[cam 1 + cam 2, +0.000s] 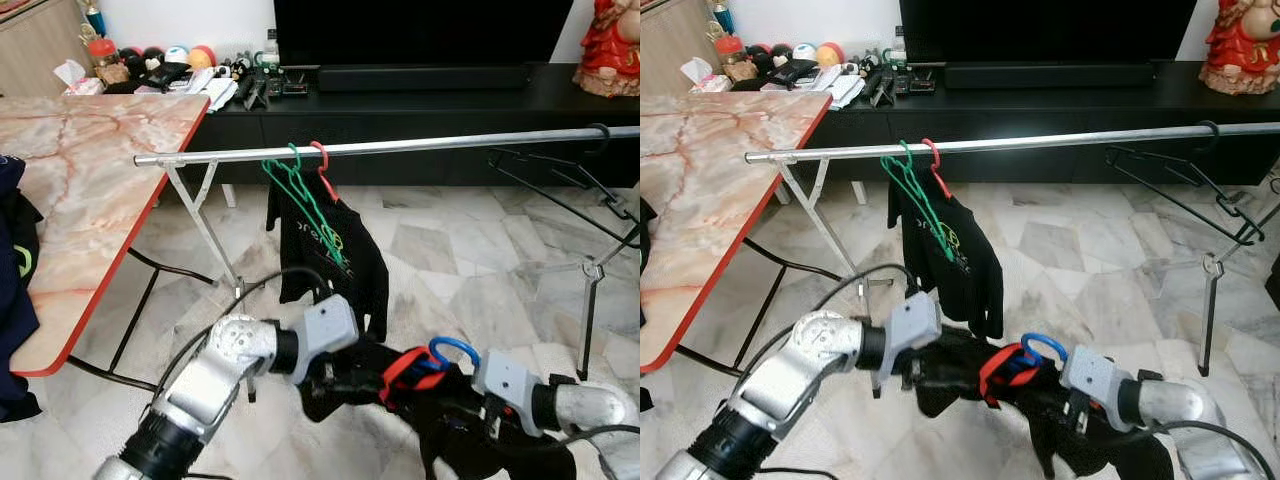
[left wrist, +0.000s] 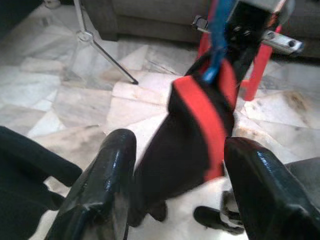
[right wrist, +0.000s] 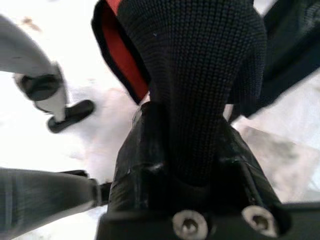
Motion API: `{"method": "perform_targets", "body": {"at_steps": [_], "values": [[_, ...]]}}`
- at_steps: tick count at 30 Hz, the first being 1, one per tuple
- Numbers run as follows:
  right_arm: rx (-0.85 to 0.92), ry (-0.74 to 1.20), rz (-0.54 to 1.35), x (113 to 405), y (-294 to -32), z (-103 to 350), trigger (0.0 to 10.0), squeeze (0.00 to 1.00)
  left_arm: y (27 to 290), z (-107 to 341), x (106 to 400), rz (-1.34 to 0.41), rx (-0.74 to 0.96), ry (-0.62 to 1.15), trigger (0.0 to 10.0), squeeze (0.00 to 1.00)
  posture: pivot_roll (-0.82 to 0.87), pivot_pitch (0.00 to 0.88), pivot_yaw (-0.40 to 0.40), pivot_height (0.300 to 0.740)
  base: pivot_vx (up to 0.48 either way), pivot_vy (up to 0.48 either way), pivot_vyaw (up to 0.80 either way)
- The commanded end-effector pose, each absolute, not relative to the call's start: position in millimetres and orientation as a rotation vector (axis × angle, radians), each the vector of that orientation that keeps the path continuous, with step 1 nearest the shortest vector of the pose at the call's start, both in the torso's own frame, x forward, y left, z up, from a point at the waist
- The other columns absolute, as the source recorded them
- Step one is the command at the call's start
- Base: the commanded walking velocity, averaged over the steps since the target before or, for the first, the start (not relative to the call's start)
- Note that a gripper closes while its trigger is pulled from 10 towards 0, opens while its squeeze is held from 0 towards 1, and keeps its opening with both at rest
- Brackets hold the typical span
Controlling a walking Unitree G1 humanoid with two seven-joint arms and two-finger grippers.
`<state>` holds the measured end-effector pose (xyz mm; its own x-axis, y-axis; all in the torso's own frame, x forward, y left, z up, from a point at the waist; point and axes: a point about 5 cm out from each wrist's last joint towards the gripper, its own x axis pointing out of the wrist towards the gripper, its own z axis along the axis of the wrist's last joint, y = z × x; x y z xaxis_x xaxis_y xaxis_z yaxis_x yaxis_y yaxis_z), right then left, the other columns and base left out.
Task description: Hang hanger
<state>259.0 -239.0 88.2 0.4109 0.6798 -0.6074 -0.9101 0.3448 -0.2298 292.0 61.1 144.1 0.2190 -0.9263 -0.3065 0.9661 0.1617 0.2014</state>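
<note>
A: Low in front of the robot, what do the pincers hold?

B: The right gripper is pinched on the black shirt; its red collar sits around the blue hanger, whose hook stands just above the cloth. The left gripper is spread, one finger on each side of the collar; whether it touches, I cannot tell.

A: And beyond them?

B: A silver rail runs across above the marble floor; a green hanger and a red hanger hang on it with another black shirt; a black hanger hangs near its right end. A marble-topped table stands to the left; a black TV cabinet lies behind.
</note>
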Motion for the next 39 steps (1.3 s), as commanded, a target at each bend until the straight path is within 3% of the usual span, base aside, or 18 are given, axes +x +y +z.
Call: {"method": "perform_targets", "body": {"at_steps": [1,18,26,34,35,36,37,38,39], "values": [[-0.617,0.401,1.124,258,-234,97,0.0,0.00,59,144,293,-1.360,0.365,0.107,10.0,1.00,-0.09,0.119,0.039,0.740,0.000,0.000,0.00],[-0.609,0.327,1.263,244,-212,112,0.0,0.00,52,118,275,-1.495,0.381,0.219,10.0,1.00,-0.10,0.126,0.045,0.740,0.000,0.000,0.00],[-0.613,0.305,1.305,241,-207,120,0.0,0.00,50,112,281,-1.425,0.487,0.208,10.0,1.00,-0.10,0.129,0.043,0.740,0.000,0.000,0.00],[-0.634,0.359,1.332,235,-214,118,0.0,0.00,72,124,306,-1.271,0.510,0.178,10.0,1.00,-0.11,0.126,0.043,0.740,0.000,0.000,0.00],[-0.633,0.366,1.336,233,-214,117,0.0,0.00,77,125,308,-1.263,0.504,0.184,7.5,1.00,-0.11,0.126,0.043,0.740,0.000,0.000,0.00],[-0.632,0.368,1.338,233,-214,116,0.0,0.00,80,127,310,-1.259,0.496,0.187,6.5,1.00,-0.11,0.123,0.043,0.740,0.000,0.000,0.00],[-0.631,0.370,1.340,232,-214,115,0.0,0.00,81,127,310,-1.257,0.490,0.188,6.5,1.00,-0.11,0.123,0.043,0.740,0.000,0.000,0.00],[-0.627,0.371,1.343,232,-213,115,0.0,0.00,84,127,309,-1.272,0.480,0.197,0.9,1.00,-0.11,0.119,0.044,0.740,0.000,0.000,0.00],[-0.627,0.371,1.343,232,-213,115,0.0,0.00,84,127,309,-1.272,0.480,0.197,0.9,1.00,-0.11,0.119,0.044,0.740,0.000,0.000,0.00]]}}
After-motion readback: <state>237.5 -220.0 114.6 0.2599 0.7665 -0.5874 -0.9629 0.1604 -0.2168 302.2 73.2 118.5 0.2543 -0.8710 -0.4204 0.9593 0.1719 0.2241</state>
